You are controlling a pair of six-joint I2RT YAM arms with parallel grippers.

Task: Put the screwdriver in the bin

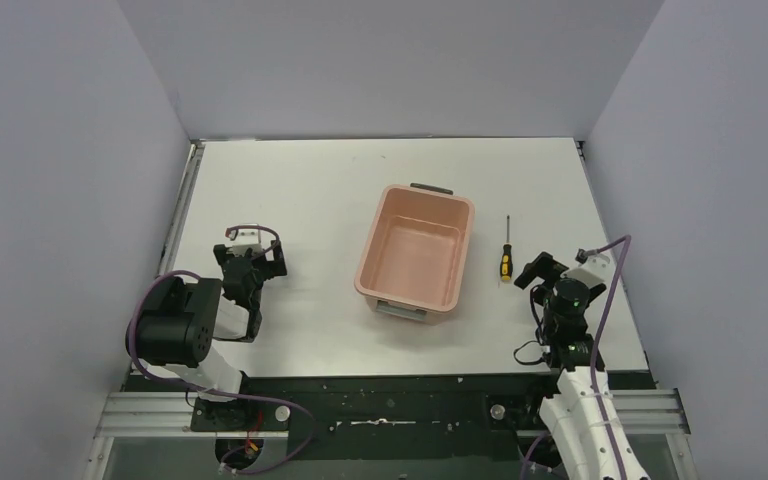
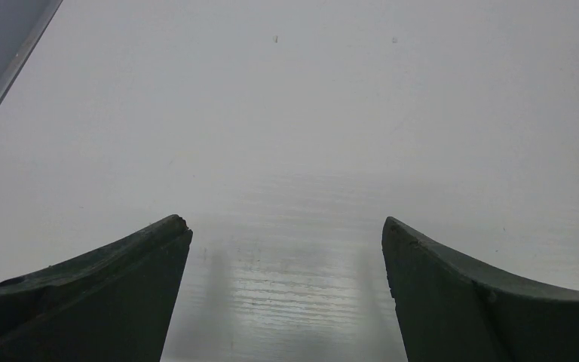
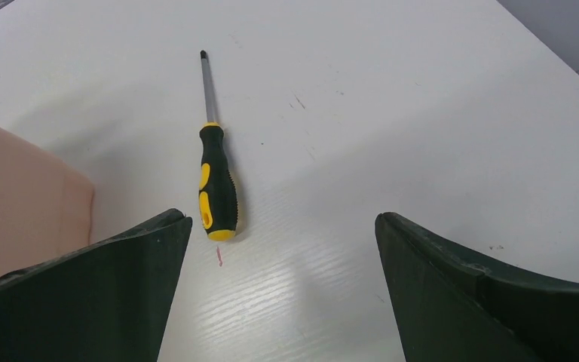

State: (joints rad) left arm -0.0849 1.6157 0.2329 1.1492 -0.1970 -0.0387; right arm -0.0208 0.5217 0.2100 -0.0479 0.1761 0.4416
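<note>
The screwdriver [image 1: 505, 255], yellow-and-black handle and thin dark shaft, lies on the white table just right of the bin [image 1: 457, 262], shaft pointing away. It also shows in the right wrist view [image 3: 215, 179], a little ahead of and left of centre between my fingers. The salmon-pink bin stands mid-table, empty, a corner of it showing in the right wrist view [image 3: 22, 204]. My right gripper [image 1: 543, 272] is open and empty, just right of the handle's end. My left gripper [image 1: 257, 262] is open and empty over bare table, left of the bin.
Grey walls enclose the table on the left, back and right. A metal rail [image 1: 182, 205] runs along the table's left edge. A black base strip [image 1: 390, 395] with the arm mounts lies along the near edge.
</note>
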